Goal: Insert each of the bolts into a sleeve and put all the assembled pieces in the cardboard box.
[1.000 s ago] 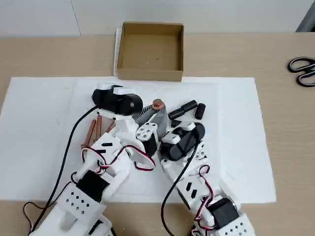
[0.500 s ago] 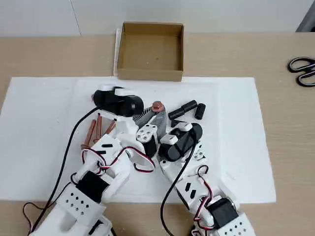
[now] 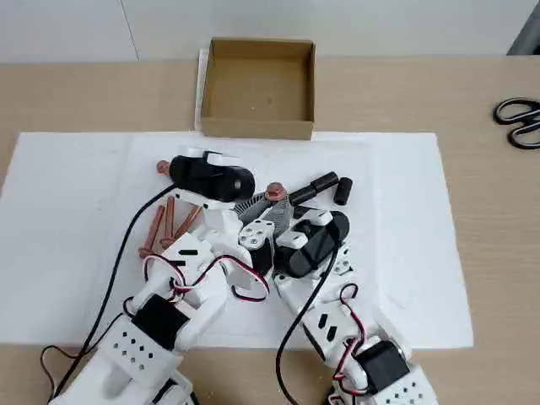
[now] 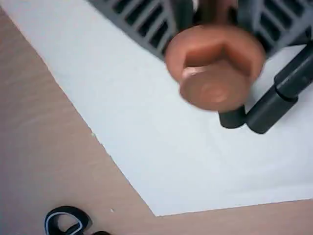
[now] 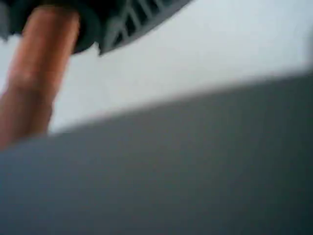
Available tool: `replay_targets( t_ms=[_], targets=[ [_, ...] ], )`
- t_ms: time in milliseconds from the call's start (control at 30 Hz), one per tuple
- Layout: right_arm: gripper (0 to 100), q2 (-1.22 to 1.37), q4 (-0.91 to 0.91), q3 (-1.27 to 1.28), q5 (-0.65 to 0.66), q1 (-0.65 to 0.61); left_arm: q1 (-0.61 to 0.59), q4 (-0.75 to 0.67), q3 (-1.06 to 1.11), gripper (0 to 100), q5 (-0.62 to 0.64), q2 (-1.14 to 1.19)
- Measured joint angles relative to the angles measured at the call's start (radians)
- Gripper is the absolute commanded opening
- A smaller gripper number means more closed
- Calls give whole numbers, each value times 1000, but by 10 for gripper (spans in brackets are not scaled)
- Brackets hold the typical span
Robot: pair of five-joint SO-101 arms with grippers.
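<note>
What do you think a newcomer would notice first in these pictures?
Probably the copper bolt gripped by the left gripper over the middle of the white sheet, next to the black sleeves. Then the spare bolts on the sheet left of the arms, and the cardboard box beyond it.

I'm reading the bolt as coppery metal, smooth, with a dull sheen across its head, gripped by the matt grey ribbed plastic of the left pincer. The sleeves look like smooth black plastic, faintly glossy. Under them the sheet is matt white paper, and the table shows a pale wood grain, also matt. The cardboard box is plain brown, dull and unglazed.
</note>
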Motion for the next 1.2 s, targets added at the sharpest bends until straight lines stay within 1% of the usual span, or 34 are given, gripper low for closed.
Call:
replay_targets(
  t_ms=[233, 833, 967, 1133, 1200],
  targets=[
    [6, 0, 0, 0, 0, 0, 3, 5, 0, 6, -31, 0],
    [6, 2, 0, 2, -3, -5, 15, 212, -3, 6, -31, -6],
    [6, 2, 0, 0, -3, -6, 17, 224, -3, 6, -31, -6],
    [6, 0, 0, 0, -2, -6, 46, 236, 2, 8, -31, -5],
    [6, 0, 0, 0, -2, -6, 49, 241, 2, 24, -31, -5]
  ],
)
